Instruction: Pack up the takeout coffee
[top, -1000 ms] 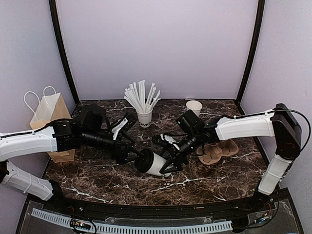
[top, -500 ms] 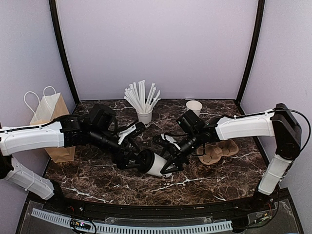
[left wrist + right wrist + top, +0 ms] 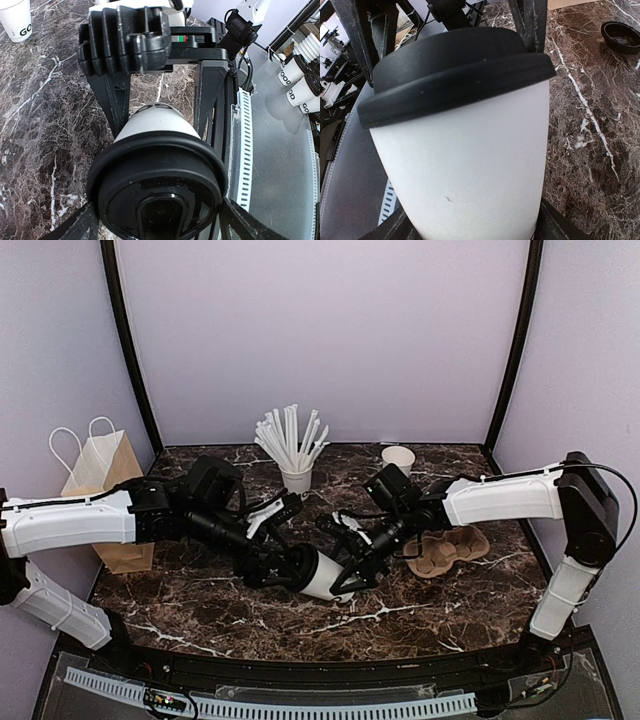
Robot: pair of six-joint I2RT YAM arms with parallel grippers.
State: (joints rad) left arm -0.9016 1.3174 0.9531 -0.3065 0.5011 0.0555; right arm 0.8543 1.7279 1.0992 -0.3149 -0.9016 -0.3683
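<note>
The takeout coffee [image 3: 324,578] is a white paper cup with a black lid [image 3: 298,570]. It is held tilted, almost on its side, just above the marble table's middle, lid toward the left. My right gripper [image 3: 346,574] is shut on the cup's white body [image 3: 470,165]. My left gripper [image 3: 284,568] is closing around the lid's rim. In the left wrist view the lid [image 3: 157,195] fills the space between my left gripper's fingers [image 3: 157,227], with the cup wall [image 3: 157,122] behind it. The lid [image 3: 450,65] sits fully on the cup.
A white cup full of straws [image 3: 296,478] stands at the back centre. A plain white cup [image 3: 398,459] stands at the back right. A brown paper bag [image 3: 105,490] stands at the left edge. A cardboard cup carrier [image 3: 447,549] lies at the right. A spare black lid [image 3: 621,36] lies on the table.
My left arm has swung rightward and its wrist has turned while staying at the lid. The cup has shifted slightly right. The right arm has barely moved.
</note>
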